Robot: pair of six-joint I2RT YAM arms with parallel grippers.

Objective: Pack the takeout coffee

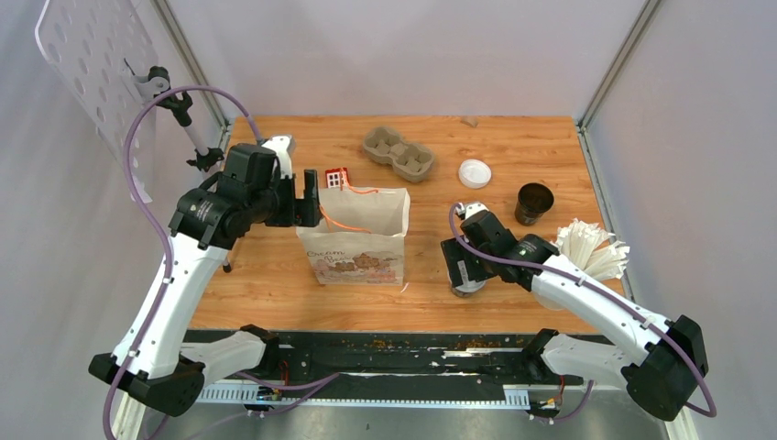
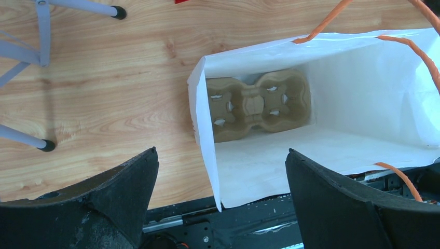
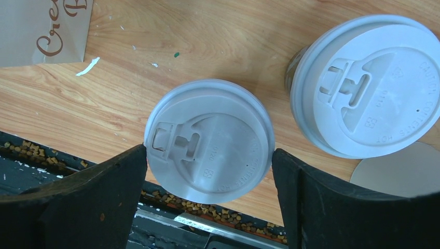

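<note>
A takeout coffee cup with a white lid (image 3: 210,140) stands near the table's front edge. My right gripper (image 3: 209,150) is shut on it, one finger touching each side of the lid; in the top view it (image 1: 467,275) covers the cup. A second lidded cup (image 3: 371,85) stands close beside it. The paper bag (image 1: 357,240) stands open at mid-table with a pulp cup tray (image 2: 257,104) on its floor. My left gripper (image 2: 222,151) is open, its fingers either side of the bag's left wall (image 2: 205,155); in the top view it (image 1: 307,197) is at the bag's top left edge.
A second pulp tray (image 1: 397,153) lies at the back. A loose white lid (image 1: 475,172) and an open dark cup (image 1: 534,203) lie right of the bag. A holder of white sticks (image 1: 591,247) stands at the right edge. A small red-and-white item (image 1: 337,177) sits behind the bag.
</note>
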